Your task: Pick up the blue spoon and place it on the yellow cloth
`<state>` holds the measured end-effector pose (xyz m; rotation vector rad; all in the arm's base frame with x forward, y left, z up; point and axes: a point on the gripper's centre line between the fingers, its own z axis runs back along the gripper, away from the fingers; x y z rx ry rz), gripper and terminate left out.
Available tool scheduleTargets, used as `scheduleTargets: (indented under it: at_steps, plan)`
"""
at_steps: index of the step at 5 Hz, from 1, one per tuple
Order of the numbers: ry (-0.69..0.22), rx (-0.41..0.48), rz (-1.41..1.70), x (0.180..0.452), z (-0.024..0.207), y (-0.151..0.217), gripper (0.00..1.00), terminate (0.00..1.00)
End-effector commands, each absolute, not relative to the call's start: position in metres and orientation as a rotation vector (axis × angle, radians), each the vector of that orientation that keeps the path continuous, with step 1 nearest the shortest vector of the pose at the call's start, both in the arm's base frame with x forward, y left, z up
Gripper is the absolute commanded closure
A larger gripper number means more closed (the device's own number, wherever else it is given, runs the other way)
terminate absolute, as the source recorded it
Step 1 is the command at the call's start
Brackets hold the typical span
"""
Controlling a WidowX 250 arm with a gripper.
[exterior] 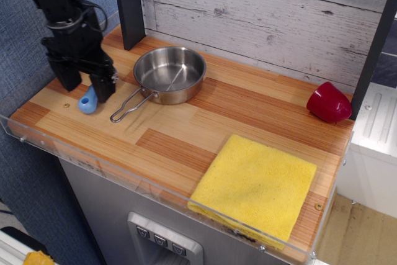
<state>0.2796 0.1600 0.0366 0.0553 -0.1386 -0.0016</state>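
While the gripper (85,84) stands over the blue spoon (88,100), its fingers are spread apart.
One finger (103,85) hides the spoon's bowl; contact is unclear. The yellow cloth (257,185) lies well apart.

No readable text, label, brand or number shows anywhere — nothing bears legible writing.

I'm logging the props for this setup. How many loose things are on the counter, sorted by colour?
Blue: 1, the blue spoon
Yellow: 1, the yellow cloth
Silver: 1, the steel pan
Red: 1, the red object
Total: 4
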Motion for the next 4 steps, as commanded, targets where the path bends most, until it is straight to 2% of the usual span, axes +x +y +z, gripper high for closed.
scheduleTargets:
  at_steps: [1, 2, 3, 4]
  plan:
    - [-0.125, 0.102, -0.004, 0.292, 0.024, 0.16, 0.0, 0.0]
    - [-0.098, 0.12, -0.006, 0.288, 0.012, 0.16, 0.0, 0.0]
    - [-0.081, 0.129, 0.009, 0.28, 0.003, 0.161, 1.0, 0.0]
    - [-0.107, 0.128, 0.013, 0.28, 0.012, 0.159, 1.0, 0.0]
